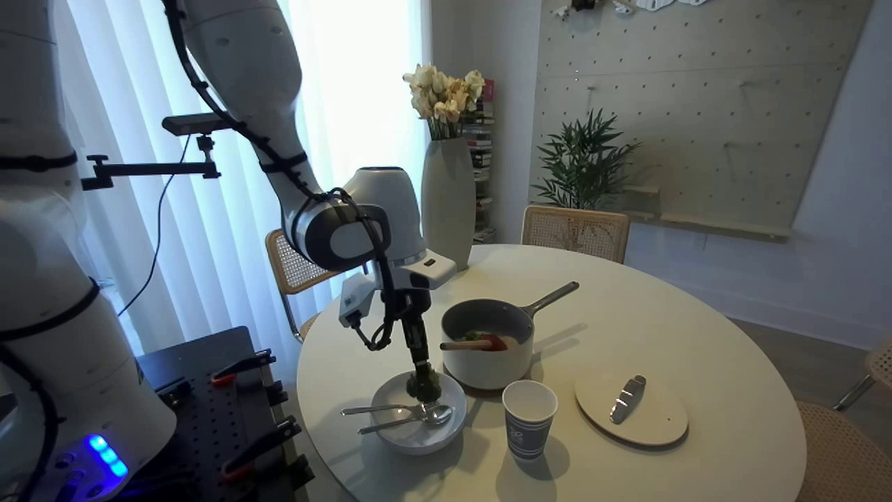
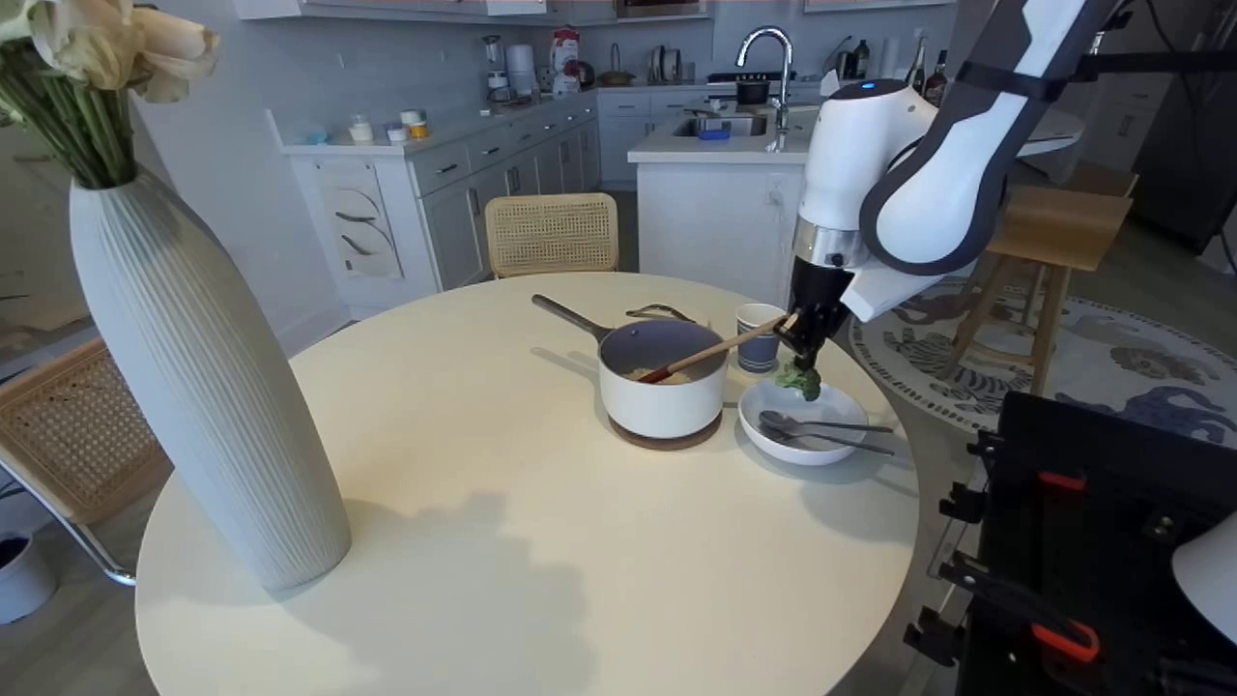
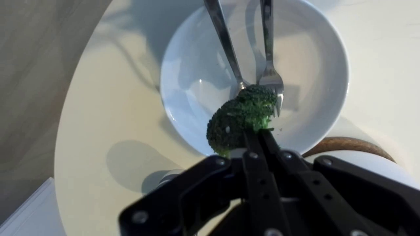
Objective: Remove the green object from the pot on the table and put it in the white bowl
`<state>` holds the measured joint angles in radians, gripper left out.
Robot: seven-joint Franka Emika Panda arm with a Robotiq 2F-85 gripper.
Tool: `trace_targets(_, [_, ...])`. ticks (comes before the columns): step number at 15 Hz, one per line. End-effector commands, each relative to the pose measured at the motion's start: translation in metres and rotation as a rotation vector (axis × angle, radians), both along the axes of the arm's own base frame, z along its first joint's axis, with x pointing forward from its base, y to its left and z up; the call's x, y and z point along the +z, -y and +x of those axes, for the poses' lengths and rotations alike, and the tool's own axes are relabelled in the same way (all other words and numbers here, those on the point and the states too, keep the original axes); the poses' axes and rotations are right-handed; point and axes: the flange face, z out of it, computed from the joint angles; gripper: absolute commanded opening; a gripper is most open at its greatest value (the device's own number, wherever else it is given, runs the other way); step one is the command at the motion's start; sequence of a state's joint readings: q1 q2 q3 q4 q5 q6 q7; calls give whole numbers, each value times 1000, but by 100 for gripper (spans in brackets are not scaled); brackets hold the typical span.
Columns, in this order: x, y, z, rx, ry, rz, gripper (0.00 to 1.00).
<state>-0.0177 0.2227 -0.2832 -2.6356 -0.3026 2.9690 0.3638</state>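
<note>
Exterior view: broccoli [image 1: 424,386] held over bowl [image 1: 418,446]

By the left edge of the worktop [image 1: 655,328], the end effector [image 1: 422,367] pinches the broccoli above the bowl, probably for a short drop. Rightward, the pot [image 1: 488,367] rests on a wooden mat [image 2: 667,445], likely against heat.

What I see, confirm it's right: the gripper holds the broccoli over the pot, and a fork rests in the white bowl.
Wrong place: the wrist view shows the gripper holding the broccoli over the white bowl, where a fork rests, not over the pot.
</note>
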Motion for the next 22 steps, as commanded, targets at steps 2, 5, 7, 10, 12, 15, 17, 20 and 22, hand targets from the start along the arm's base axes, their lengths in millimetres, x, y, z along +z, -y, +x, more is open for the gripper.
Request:
trace_targets(2, [-9, -3, -4, 3, -10, -11, 33])
trace_targets(5, [-3, -10, -3, 14, -5, -2, 55])
trace_targets(7, [5, -16, -2, 26, 11, 4, 69])
trace_targets(10, [17, -23, 2, 40, 17, 1, 91])
trace_targets(12, [27, -29, 3, 53, 7, 7, 100])
trace_targets(15, [43, -42, 0, 84, -24, 30, 100])
trace_targets(17, [53, -53, -3, 113, -56, 52, 100])
trace_targets(20, [67, -65, -9, 167, -111, 70, 100])
trace_targets(22, [58, -64, 3, 151, -102, 56, 100])
